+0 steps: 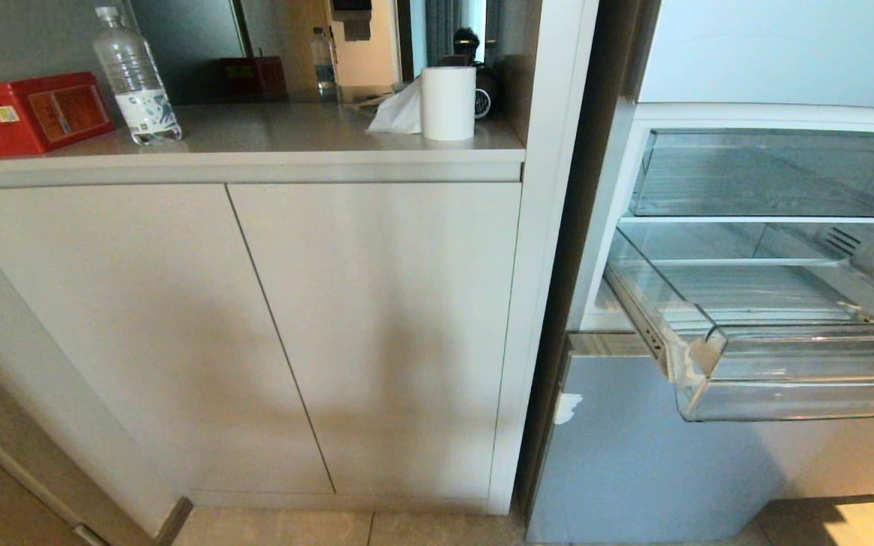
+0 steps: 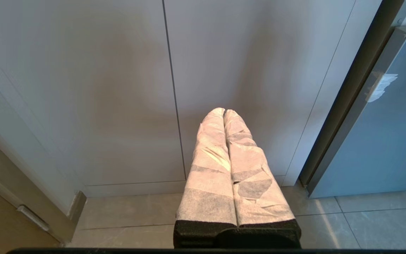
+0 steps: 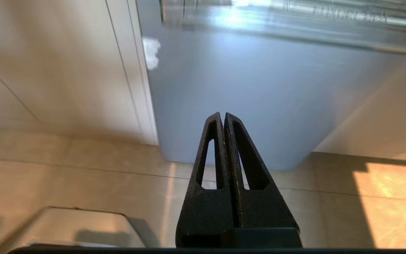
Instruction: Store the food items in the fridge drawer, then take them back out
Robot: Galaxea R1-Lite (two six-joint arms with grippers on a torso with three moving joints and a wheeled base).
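Right pincer: my right pincer (image 3: 223,118) has its two black fingers pressed together with nothing between them; it points low at the fridge's blue lower door panel (image 3: 231,88), over the tiled floor (image 3: 65,173), apart from both.
Left pincer: my left pincer (image 2: 224,112) has its white-wrapped fingers together and holds nothing; it points at the beige cabinet doors (image 2: 118,88) down near the floor, not touching them.
Fridge drawer: the fridge drawer (image 1: 801,379) is at the right of my head view, pulled out of the open fridge (image 1: 634,455) above the blue panel. Its long axis runs left to right; its stepped, lipped front wall faces me and juts out over the lower panel. I see only its ribbed floor through the clear plastic, no food in it.
Other bin: a second clear bin (image 1: 771,174) with a flat front sits one level higher, further back inside.
Tape: a white tape scrap (image 1: 567,408) sticks to the lower panel's left edge, and another patch sits on the drawer's left front corner.
Desk: left of the fridge, the desk (image 1: 270,133) above the cabinets carries a red box (image 1: 27,110), a clear water bottle (image 1: 133,76) and a white paper roll (image 1: 448,102).
In the way: nothing stands between my pincers and the drawer's front.
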